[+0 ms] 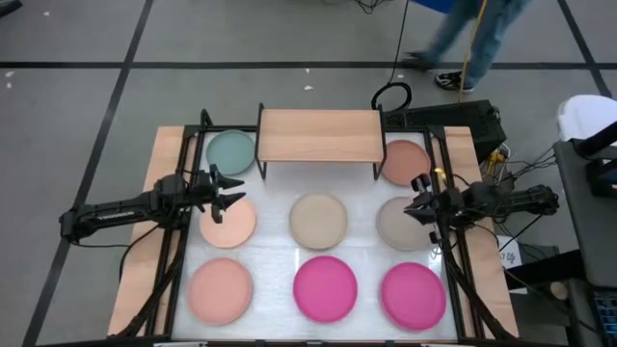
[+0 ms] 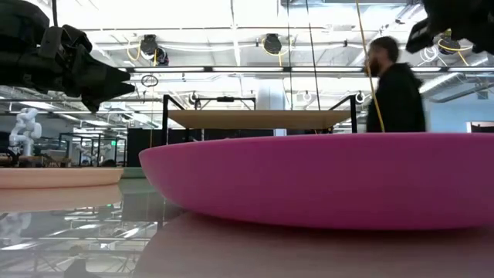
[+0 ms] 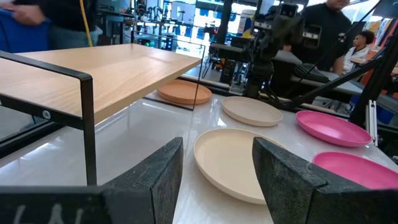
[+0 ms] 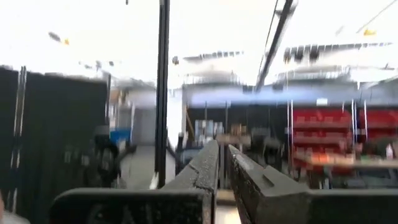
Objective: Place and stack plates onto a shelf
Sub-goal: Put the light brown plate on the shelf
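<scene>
Though unstacked, plates round, pastel-and-magenta.

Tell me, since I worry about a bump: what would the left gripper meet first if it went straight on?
Probably no plate: it would pass over the beige one, towards the right arm; the left gripper holds nothing. Depth is unclear.

High view: overhead, straight down, whole table. Low view: tabletop level, pressed close to magenta plate, facing shelf at 12 o'clock. Left wrist view: faces across table, sharing shelf, plates. Right wrist view: faces room.
</scene>
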Controlling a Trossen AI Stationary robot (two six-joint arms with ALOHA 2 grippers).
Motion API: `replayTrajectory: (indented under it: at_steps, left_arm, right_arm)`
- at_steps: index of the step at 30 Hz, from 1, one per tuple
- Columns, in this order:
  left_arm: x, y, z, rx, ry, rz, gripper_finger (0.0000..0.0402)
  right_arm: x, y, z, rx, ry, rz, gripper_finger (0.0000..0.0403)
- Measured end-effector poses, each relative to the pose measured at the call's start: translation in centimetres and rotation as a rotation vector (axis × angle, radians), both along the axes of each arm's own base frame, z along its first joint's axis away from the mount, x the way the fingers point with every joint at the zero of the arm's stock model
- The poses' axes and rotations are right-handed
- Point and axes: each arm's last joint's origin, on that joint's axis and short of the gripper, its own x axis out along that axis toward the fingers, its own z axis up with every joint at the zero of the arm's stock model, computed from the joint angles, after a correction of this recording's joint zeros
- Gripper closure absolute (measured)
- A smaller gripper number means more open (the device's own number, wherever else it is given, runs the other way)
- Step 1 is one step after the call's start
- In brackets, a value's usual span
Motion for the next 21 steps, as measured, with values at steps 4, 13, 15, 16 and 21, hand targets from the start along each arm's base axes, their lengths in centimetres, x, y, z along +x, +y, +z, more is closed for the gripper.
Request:
replayTrajectory:
  at_steps: [4, 13, 15, 16, 21]
  left_arm:
    - [0.0, 0.0, 0.0, 0.0, 0.0, 0.0, 0.0204]
    - [0.0, 0.0, 0.0, 0.0, 0.0, 0.0, 0.0204]
    - [0.0, 0.0, 0.0, 0.0, 0.0, 0.0, 0.0204]
    - [0.0, 0.0, 0.0, 0.0, 0.001, 0.0, 0.0204]
    - [0.0, 0.0, 0.0, 0.0, 0.0, 0.0, 0.0204]
  right_arm:
    - [-0.7, -0.6, 1.2, 0.228, -0.121, -0.087, 0.0383]
    - [-0.7, -1.3, 1.2, 0.321, -0.127, -0.307, 0.0383]
    - [-0.5, -1.3, 0.9, 0.286, -0.082, -0.318, 0.0383]
    - [-0.2, -1.2, 0.6, 0.272, -0.039, -0.327, 0.0383]
    - [1.0, -1.2, 0.4, 0.174, 0.185, -0.439, 0.0383]
